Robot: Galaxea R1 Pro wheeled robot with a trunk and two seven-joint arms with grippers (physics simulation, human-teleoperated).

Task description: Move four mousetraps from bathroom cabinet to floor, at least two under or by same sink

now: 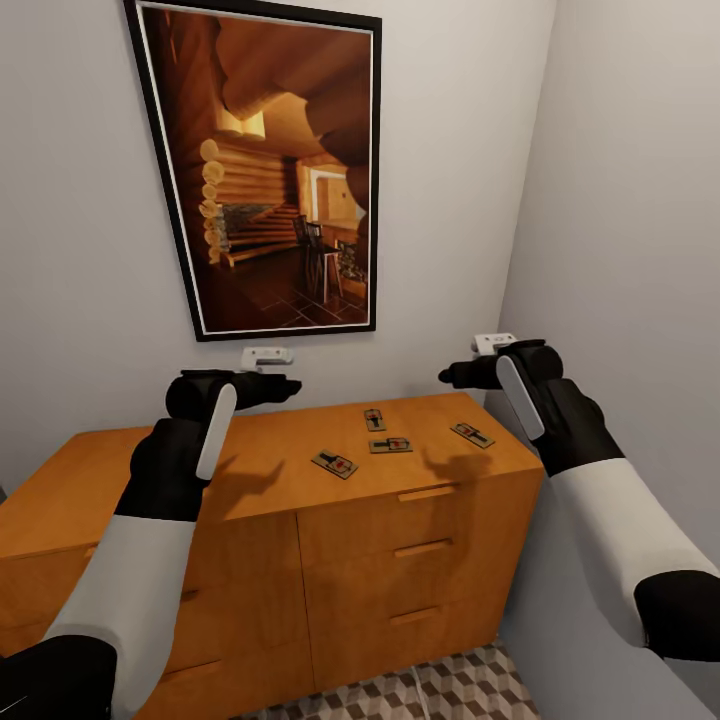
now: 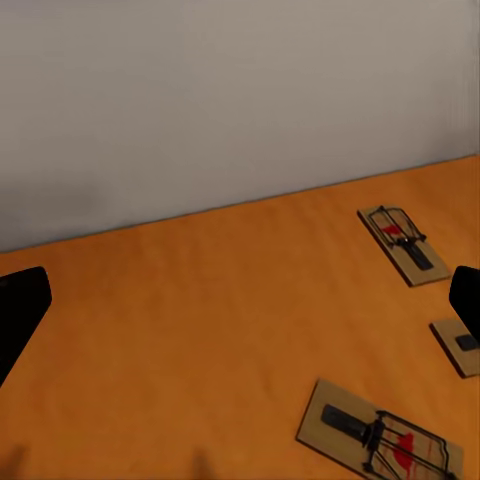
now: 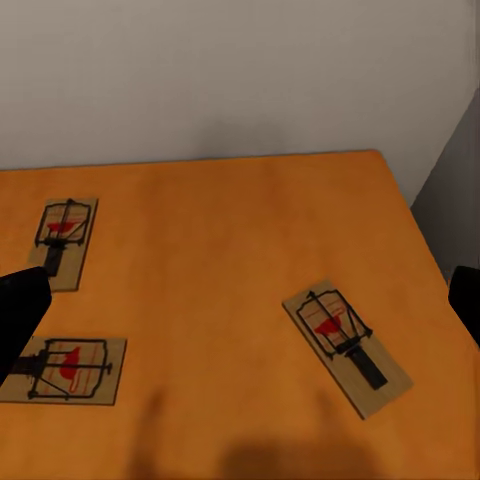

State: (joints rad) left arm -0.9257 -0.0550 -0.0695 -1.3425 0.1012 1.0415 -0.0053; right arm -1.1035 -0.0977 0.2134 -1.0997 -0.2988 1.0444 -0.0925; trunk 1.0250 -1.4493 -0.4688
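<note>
While both arms hover above the cabinet (image 1: 250, 470), its flat orange-brown top carries four mousetraps: thin tan boards with dark wire parts and a red patch. From the left in the head view, the left gripper (image 1: 285, 388) is at ten o'clock of the traps, jaws spread and empty. Next comes the nearest trap (image 1: 334, 464), then one at the back (image 1: 374, 419), a middle one (image 1: 390, 445), and the rightmost (image 1: 472, 434) near the cabinet's right edge. At two o'clock, the right gripper (image 1: 450, 376) is likewise released.
</note>
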